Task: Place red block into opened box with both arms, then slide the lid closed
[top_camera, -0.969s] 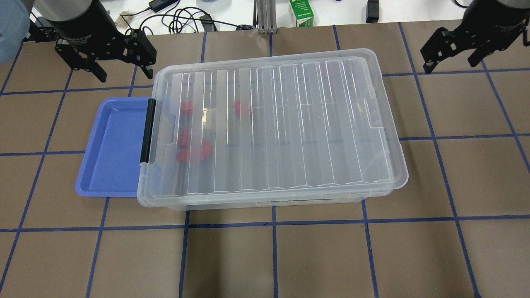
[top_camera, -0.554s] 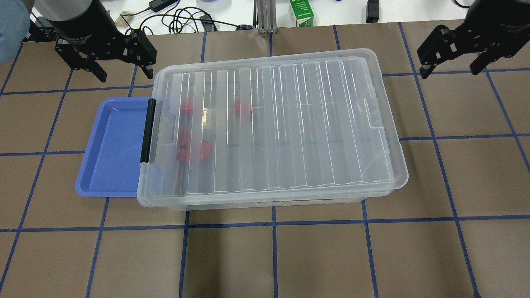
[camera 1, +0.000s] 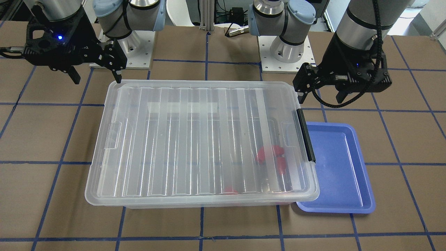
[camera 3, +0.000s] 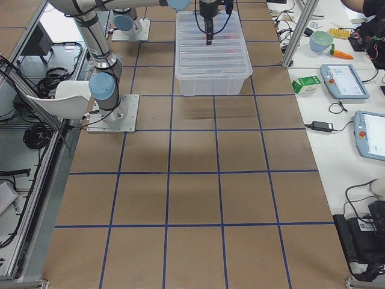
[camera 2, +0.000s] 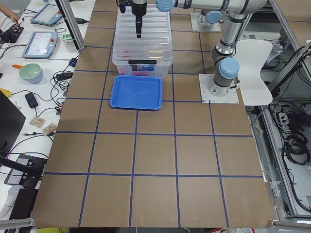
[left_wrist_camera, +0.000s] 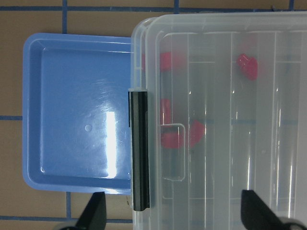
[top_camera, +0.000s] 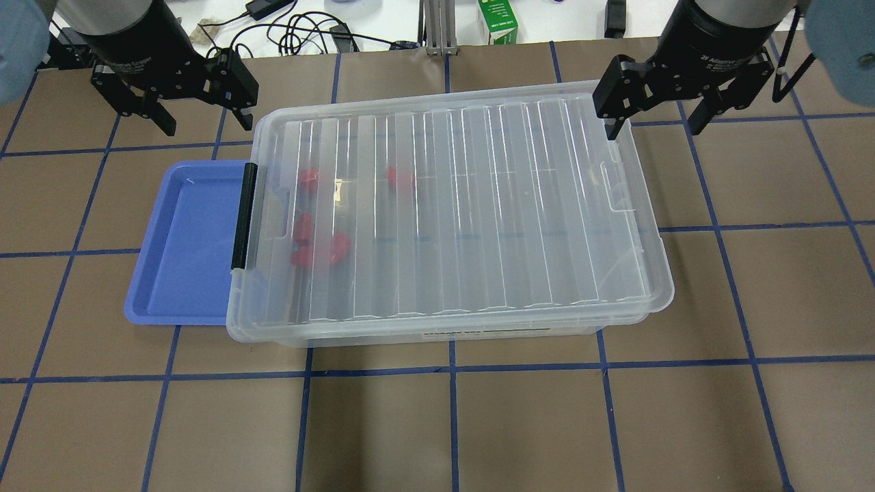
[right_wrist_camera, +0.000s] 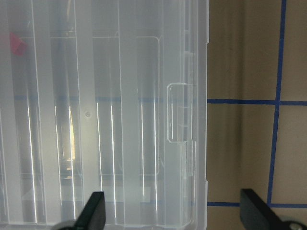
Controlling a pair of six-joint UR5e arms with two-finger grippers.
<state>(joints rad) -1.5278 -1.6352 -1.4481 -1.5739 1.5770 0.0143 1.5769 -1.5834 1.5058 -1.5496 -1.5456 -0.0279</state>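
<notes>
I hold the left gripper point(top_camera: 202, 113) and the right gripper point(top_camera: 654, 119) with jaws apart near the far corners of the box point(top_camera: 437, 336), I think because the red blocks point(top_camera: 321, 249) lie inside under the lid point(top_camera: 465, 205).

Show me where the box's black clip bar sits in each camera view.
Front-facing: clip bar right of centre.
Overhead: clip bar left of centre.
Exterior left: clip bar upper middle.
Exterior right: too small to make out.
Left wrist: clip bar centre-left, running down to the bottom edge.
Right wrist: not in it.
Landmark: the blue tray right beside the bar.
</notes>
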